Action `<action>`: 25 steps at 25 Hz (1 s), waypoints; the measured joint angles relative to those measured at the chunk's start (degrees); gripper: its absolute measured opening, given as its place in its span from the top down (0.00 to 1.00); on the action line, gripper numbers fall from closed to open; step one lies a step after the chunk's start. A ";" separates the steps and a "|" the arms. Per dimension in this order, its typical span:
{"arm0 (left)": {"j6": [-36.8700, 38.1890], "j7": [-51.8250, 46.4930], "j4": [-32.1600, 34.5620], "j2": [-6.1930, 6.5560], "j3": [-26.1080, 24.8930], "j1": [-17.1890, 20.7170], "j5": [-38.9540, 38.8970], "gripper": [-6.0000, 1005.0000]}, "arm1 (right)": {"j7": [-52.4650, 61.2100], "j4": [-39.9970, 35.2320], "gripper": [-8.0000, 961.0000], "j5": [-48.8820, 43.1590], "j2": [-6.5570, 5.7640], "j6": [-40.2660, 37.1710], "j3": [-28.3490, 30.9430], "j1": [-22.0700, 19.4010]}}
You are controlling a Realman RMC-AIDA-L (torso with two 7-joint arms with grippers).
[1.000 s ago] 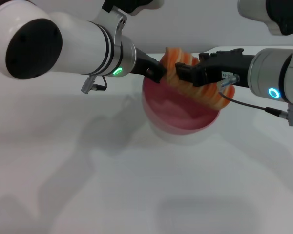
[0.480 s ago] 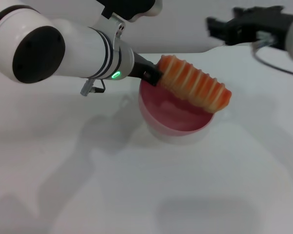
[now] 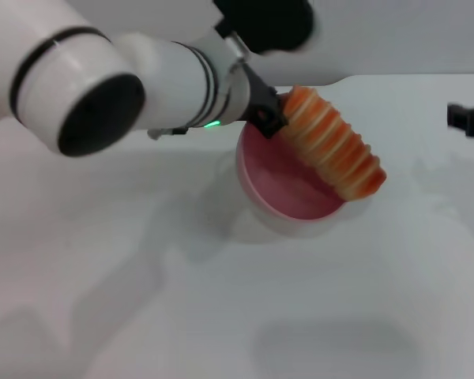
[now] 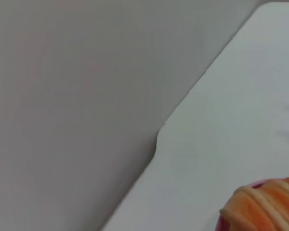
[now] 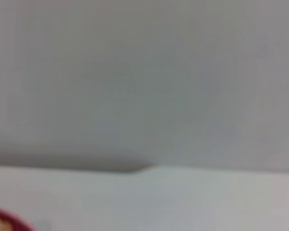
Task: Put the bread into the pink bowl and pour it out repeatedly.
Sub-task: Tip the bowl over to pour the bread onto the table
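Note:
The pink bowl [image 3: 278, 175] hangs tipped toward me above the white table. The bread [image 3: 336, 146], orange-brown with pale stripes, lies slanted across the bowl's far right rim, one end jutting past it. My left gripper [image 3: 268, 118] is at the bowl's far rim beside the bread's upper end, shut on the rim. Only a dark tip of my right gripper [image 3: 466, 118] shows, at the right edge, well apart from the bowl. The left wrist view catches the bread's end [image 4: 262, 207]. A pink sliver of the bowl [image 5: 12, 222] shows in the right wrist view.
The white table [image 3: 221, 300] stretches toward me in front of the bowl. Its far edge [image 3: 395, 77] meets a grey wall just behind the bowl. My bulky left arm [image 3: 118, 87] spans the upper left above the table.
My right gripper has let go of the bread and drawn back to the right edge. The bread stays across the bowl's rim. My left arm and the bowl shifted slightly right.

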 joint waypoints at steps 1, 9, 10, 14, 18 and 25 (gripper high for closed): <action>1.00 2.14 0.35 -0.10 2.21 -0.68 2.88 0.96 | 0.10 1.33 0.41 0.09 0.00 -0.37 -0.18 -0.15; 7.13 3.31 0.11 -0.34 10.55 -1.15 14.76 0.96 | 1.07 5.86 0.41 1.02 -0.06 -1.00 -0.71 -1.73; 8.29 3.29 -0.47 -0.34 11.66 -1.14 16.95 0.96 | 1.08 5.88 0.41 1.12 -0.07 -1.01 -0.71 -1.97; 9.40 2.90 -0.83 -0.34 13.05 -0.97 20.58 0.96 | 1.11 5.75 0.41 1.18 -0.07 -0.81 -0.69 -2.46; 9.76 2.73 -0.11 -0.35 14.31 -0.40 24.41 0.96 | 1.75 5.75 0.41 0.95 -0.07 -0.67 -0.18 -2.56; 9.53 -2.44 1.63 -0.42 21.21 1.69 43.94 0.96 | 2.08 6.57 0.41 0.61 -0.15 -0.85 0.91 -2.61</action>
